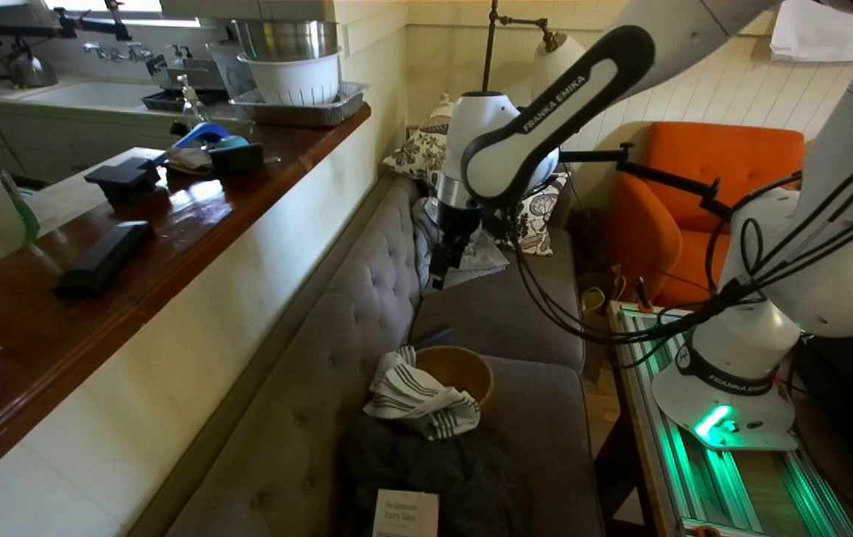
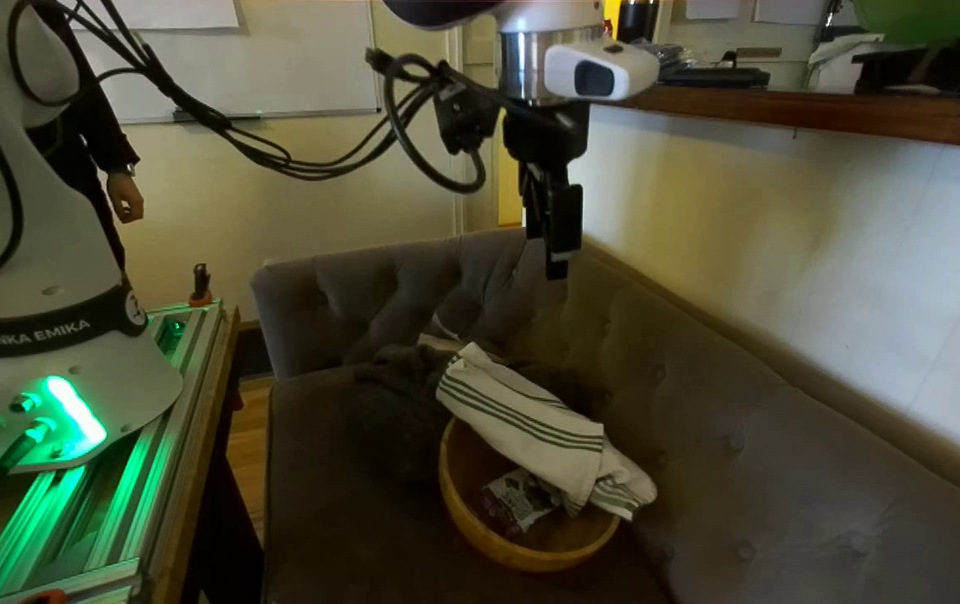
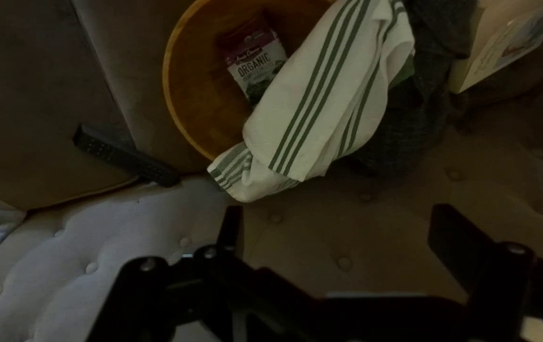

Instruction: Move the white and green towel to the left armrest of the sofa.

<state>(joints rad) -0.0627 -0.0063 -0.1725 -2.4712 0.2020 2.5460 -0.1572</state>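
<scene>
The white towel with green stripes (image 1: pixel 423 399) lies draped over the rim of a wooden bowl (image 2: pixel 522 555) on the grey sofa (image 1: pixel 516 313). The towel shows in an exterior view (image 2: pixel 522 419) and in the wrist view (image 3: pixel 323 95), one end hanging outside the bowl. A tufted armrest (image 2: pixel 388 294) stands at the sofa's end in an exterior view. My gripper (image 1: pixel 441 272) hangs above the sofa near its backrest, apart from the towel; it also shows in an exterior view (image 2: pixel 560 243). In the wrist view its fingers (image 3: pixel 337 213) are wide apart with nothing between them.
A snack bag (image 3: pixel 255 59) lies in the bowl. A dark cloth (image 2: pixel 400 403) and a book (image 1: pixel 405 514) lie beside it. A remote (image 3: pixel 124 154) lies by the backrest. Patterned pillows (image 1: pixel 534 220) are at an end. A wooden counter (image 1: pixel 247 190) runs above the backrest.
</scene>
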